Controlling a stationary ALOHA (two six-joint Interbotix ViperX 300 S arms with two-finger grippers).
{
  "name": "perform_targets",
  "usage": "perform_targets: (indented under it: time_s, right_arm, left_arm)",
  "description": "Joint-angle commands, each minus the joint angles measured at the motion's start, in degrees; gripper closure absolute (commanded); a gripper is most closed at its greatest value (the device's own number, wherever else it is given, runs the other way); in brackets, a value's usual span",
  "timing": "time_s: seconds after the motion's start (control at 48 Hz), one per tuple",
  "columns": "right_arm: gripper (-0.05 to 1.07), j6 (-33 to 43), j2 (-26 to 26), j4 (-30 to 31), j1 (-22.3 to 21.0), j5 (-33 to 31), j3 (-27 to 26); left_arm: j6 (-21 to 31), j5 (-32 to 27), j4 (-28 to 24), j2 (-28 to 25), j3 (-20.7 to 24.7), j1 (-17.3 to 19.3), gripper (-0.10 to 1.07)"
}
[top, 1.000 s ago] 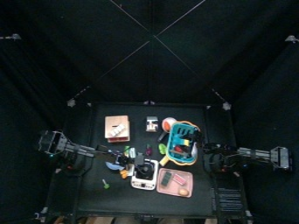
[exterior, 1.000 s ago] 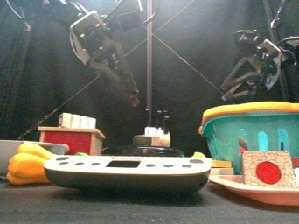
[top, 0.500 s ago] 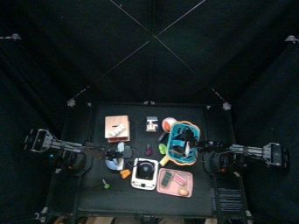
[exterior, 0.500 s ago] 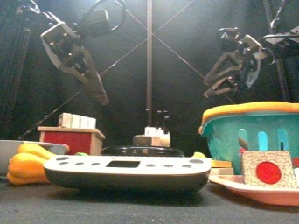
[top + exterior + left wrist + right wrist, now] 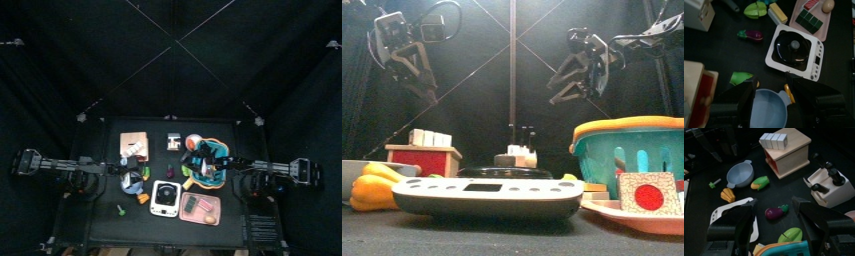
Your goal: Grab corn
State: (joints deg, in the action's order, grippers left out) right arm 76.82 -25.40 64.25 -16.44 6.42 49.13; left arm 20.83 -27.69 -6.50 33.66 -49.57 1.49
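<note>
The corn [image 5: 728,194], as best I can tell from this small view, is the green-and-yellow piece just left of centre in the right wrist view. It lies on the tabletop [image 5: 791,185] just right of the blue bowl [image 5: 741,173].

Both arms hang high above the clutter. The left gripper [image 5: 771,82] is spread wide and empty, and the right gripper [image 5: 774,202] is also spread with nothing between its jaws.

The main risk is picking the wrong item. A ribbed yellow-orange piece [image 5: 759,182] sits just beside the bowl, close to the corn, and a hasty descent could close on that instead. The bowl's rim is also near enough that a wide jaw could catch it and shove the corn aside. If both arms came down together, they could crowd each other over the same patch.
</note>
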Motion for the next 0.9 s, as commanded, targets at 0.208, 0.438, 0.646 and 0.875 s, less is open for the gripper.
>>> perform_targets:
  time_s: [0.208, 0.438, 0.646, 0.875]
  right_arm:
    - [0.12, -0.18, 2.55, 0.7, 0.88, 0.44, -2.11]
    - [0.12, -0.18, 4.04, 2.55, 1.05, 0.44, -2.37]
    - [0.12, -0.18, 3.6, 2.64, 1.05, 0.44, -1.67]
    - [0.12, -0.18, 3.52, 2.64, 1.05, 0.44, -1.41]
  left_arm:
    - [10.37, -13.54, -0.62, 0.62, 8.7, 7.82, 0.12]
    - [23.38, -23.47, -10.9, -2.55, 11.87, 6.94, 0.12]
    - [35.6, -24.79, -18.46, -6.77, 12.92, 1.05, 0.13]
    - [44.03, -26.46, -22.85, -11.07, 13.62, -3.87, 0.13]
